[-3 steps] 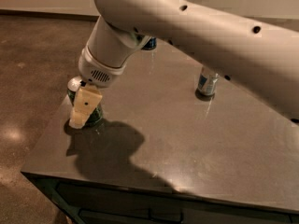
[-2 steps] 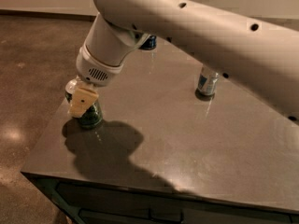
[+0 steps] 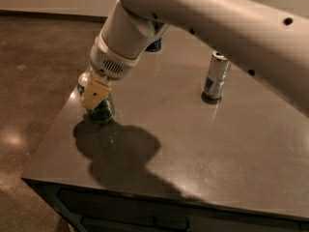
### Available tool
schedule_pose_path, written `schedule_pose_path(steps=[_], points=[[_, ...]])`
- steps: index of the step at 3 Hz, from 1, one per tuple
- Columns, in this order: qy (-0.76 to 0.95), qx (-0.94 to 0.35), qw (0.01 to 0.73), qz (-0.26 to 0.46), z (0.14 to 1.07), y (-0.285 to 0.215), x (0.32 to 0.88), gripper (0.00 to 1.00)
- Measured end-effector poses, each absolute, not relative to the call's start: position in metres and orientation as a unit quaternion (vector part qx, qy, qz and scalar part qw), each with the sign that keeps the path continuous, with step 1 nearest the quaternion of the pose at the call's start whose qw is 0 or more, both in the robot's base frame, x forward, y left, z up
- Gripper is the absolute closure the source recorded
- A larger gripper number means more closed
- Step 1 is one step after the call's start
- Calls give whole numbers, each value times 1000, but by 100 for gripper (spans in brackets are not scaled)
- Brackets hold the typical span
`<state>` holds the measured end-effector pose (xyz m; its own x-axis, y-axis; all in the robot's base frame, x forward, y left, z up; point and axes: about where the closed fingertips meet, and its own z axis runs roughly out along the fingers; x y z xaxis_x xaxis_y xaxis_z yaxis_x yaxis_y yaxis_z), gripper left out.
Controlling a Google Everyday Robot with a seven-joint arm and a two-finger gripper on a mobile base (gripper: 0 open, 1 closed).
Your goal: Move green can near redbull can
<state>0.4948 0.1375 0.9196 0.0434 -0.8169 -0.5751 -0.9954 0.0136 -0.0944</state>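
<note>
- green can (image 3: 102,111) sits near the counter's left edge, its upper half tucked behind a pale finger of the end effector (image 3: 95,92)
- end effector is clamped on the green can, reaching down and to the left from the big white arm (image 3: 207,13)
- and there's the change: a second ago can and end effector were closer to the left edge, and now both have slid inward together, so the carry has begun
- whether the can has left the counter (image 3: 203,149) I cannot tell; its shadow lies right beneath it
- redbull can (image 3: 216,76) stands upright on the far right side, in the same spot as before and still well apart from the green one
- a dark blue can (image 3: 154,46) peeks out behind the arm at the back edge, away from the route
- my call: grasp done, transport barely started, most of the crossing still to go
- one to watch: the release must land beside the slim can without knocking it over
</note>
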Motion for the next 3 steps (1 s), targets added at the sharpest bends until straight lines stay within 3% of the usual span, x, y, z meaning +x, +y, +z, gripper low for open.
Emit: schedule_pose_path(steps=[1, 3], points=[[694, -649, 267, 162, 944, 96, 514, 100], [755, -574, 292, 125, 966, -19, 540, 100]])
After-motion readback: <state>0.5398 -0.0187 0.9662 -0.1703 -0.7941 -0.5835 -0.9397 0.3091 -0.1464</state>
